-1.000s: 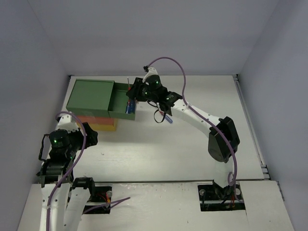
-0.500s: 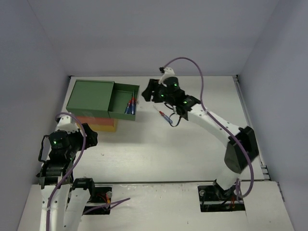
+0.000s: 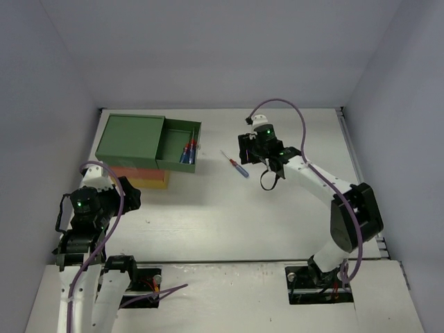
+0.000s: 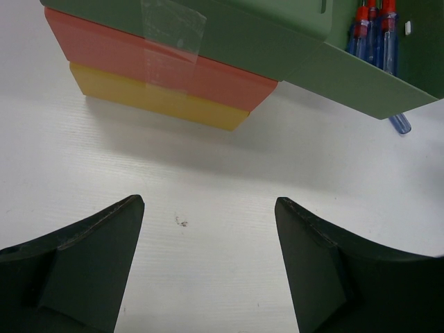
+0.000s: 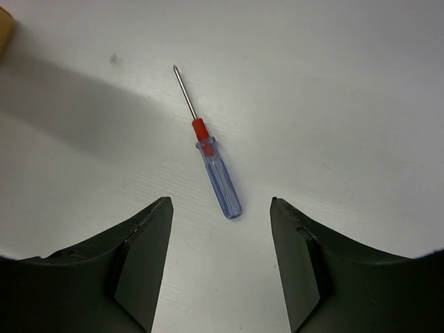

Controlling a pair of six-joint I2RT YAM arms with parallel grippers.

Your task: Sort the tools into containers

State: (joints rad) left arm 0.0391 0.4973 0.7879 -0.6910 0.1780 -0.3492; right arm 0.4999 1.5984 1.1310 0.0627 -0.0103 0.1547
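White table [image 3: 229,215] under it, hovers over a lone screwdriver [image 5: 211,163] with right gripper [image 5: 218,205] jaws apart, empty. Faces the stacked drawers [image 4: 166,76] with left gripper [image 4: 208,205] jaws wide.

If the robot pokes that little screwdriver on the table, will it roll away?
Probably: the screwdriver lies flat on the table, and its handle looks round and smooth. The thin shaft looks stiff, and it is likely light.

Top view looks down from behind over the whole table [image 3: 277,222]; left wrist faces the cabinet [image 4: 159,76] nearby; right wrist looks closely down on a screwdriver [image 5: 216,173]; top view shares both.
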